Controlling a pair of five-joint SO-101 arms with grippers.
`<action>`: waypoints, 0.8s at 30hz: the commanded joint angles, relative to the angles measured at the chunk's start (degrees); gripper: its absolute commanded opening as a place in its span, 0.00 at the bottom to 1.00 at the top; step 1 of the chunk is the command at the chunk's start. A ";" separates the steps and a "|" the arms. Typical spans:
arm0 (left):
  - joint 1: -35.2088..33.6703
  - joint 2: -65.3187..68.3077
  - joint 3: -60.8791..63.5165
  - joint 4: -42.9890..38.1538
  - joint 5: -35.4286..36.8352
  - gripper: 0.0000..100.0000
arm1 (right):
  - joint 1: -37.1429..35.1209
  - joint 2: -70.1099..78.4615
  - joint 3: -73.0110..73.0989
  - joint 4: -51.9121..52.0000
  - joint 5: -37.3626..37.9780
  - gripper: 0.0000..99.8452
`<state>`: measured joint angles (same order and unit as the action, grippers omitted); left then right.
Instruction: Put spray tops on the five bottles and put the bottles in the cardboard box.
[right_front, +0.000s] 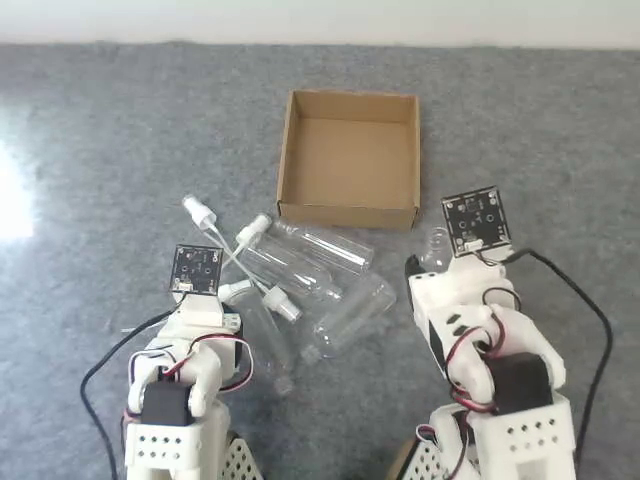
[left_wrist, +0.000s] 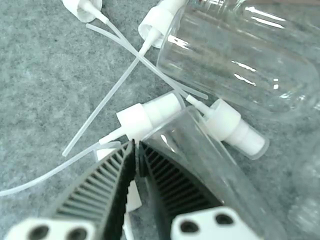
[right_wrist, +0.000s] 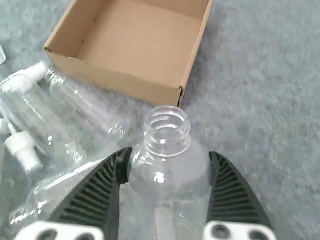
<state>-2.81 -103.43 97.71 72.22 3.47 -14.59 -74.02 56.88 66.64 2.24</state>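
The open cardboard box (right_front: 350, 160) (right_wrist: 135, 45) lies at the far middle of the table, with nothing visible inside. In front of it several clear bottles (right_front: 345, 305) lie in a heap. No bottle has a white spray top on. Loose spray tops (right_front: 201, 213) (left_wrist: 235, 127) with thin tubes lie around. My left gripper (left_wrist: 136, 148) is shut just short of a white spray top (left_wrist: 150, 115) at the heap's left side. My right gripper (right_wrist: 169, 157) is shut on an uncapped bottle (right_wrist: 167, 150) (right_front: 436, 246), right of the heap, its open neck towards the box.
Grey carpet-like cloth (right_front: 100, 150) covers the table. Bare cloth lies left of the box and on its right side (right_front: 540, 140). Black cables (right_front: 590, 310) trail from both arms at the near edge.
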 joint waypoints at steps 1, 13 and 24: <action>0.09 -1.05 -1.19 0.26 -0.09 0.01 | 0.13 -1.10 0.09 -4.44 -0.53 0.13; 0.09 -1.05 -1.19 0.26 -0.09 0.01 | -0.40 -1.10 3.34 -12.00 -4.22 0.13; 0.09 -1.05 -1.19 0.26 -0.09 0.01 | -0.31 -1.10 7.65 -16.22 -6.33 0.13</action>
<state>-2.81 -103.43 97.71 72.22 3.47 -14.68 -74.02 65.49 52.04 -2.86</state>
